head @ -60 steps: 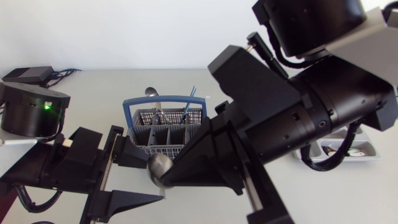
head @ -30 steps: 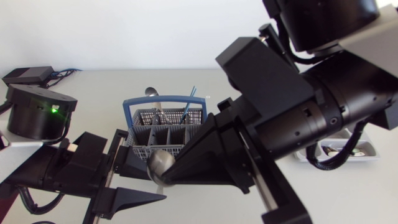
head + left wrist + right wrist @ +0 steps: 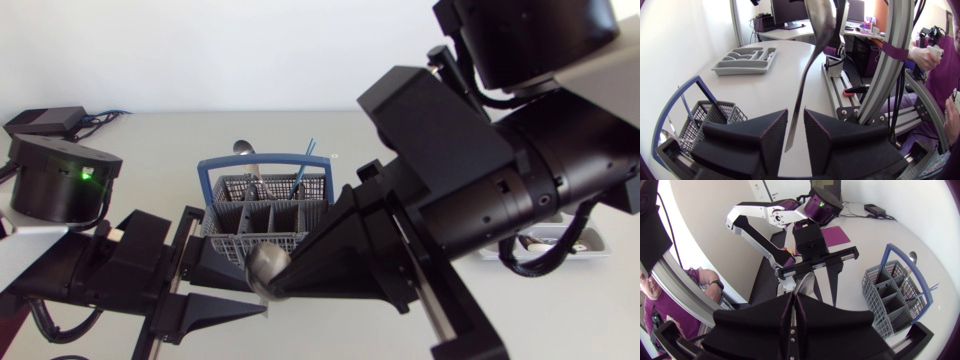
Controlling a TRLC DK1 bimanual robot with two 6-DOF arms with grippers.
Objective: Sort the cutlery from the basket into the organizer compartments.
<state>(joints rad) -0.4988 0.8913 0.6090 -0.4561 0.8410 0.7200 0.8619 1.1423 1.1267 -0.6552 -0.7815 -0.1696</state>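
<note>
My right gripper (image 3: 278, 288) is shut on a metal spoon (image 3: 265, 266) in front of the basket, with the bowl showing at its fingertips. In the left wrist view the spoon (image 3: 805, 75) hangs bowl-up and its handle drops between the fingers of my left gripper (image 3: 796, 131). Those fingers stand close on either side of the handle with a narrow gap left. In the right wrist view the fingers (image 3: 785, 312) are pressed together just behind the spoon's bowl (image 3: 803, 284). The grey basket with a blue handle (image 3: 262, 190) holds several more pieces. The grey organizer (image 3: 590, 243) lies at the far right.
A black puck-shaped unit with a green light (image 3: 60, 175) sits at the left, with a small black box (image 3: 45, 120) and cables behind it. The organizer (image 3: 742, 62) lies beyond the basket (image 3: 705, 112) in the left wrist view.
My left gripper's fingers have drawn much closer together around the spoon handle. The right arm and the spoon have hardly moved.
</note>
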